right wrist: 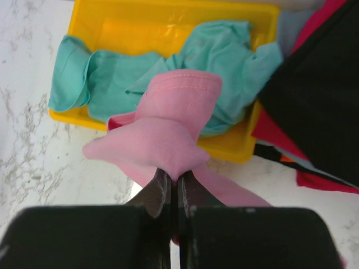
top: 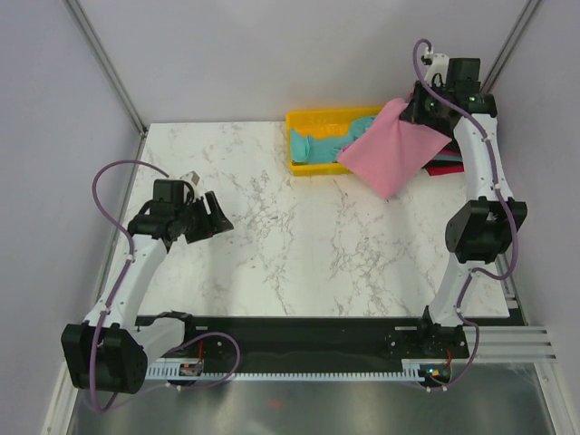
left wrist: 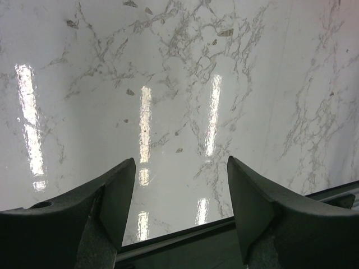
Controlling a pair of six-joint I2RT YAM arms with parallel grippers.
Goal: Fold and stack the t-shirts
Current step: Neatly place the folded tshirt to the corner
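Note:
My right gripper (right wrist: 177,182) is shut on the pink t-shirt (right wrist: 162,143), which hangs in the air over the table's far right (top: 396,149). Below it the teal t-shirt (right wrist: 219,61) lies crumpled in the yellow tray (top: 313,124). A black t-shirt (right wrist: 314,106) and a red t-shirt (right wrist: 322,182) lie heaped to the right of the tray. My left gripper (top: 216,215) hovers open over bare marble at the left, nothing between its fingers (left wrist: 118,193).
The marble table (top: 299,245) stretches between the arms. The yellow tray (right wrist: 168,22) stands at the far edge, right of centre. Grey walls with metal posts close in the back and sides. A black rail (top: 308,340) runs along the near edge.

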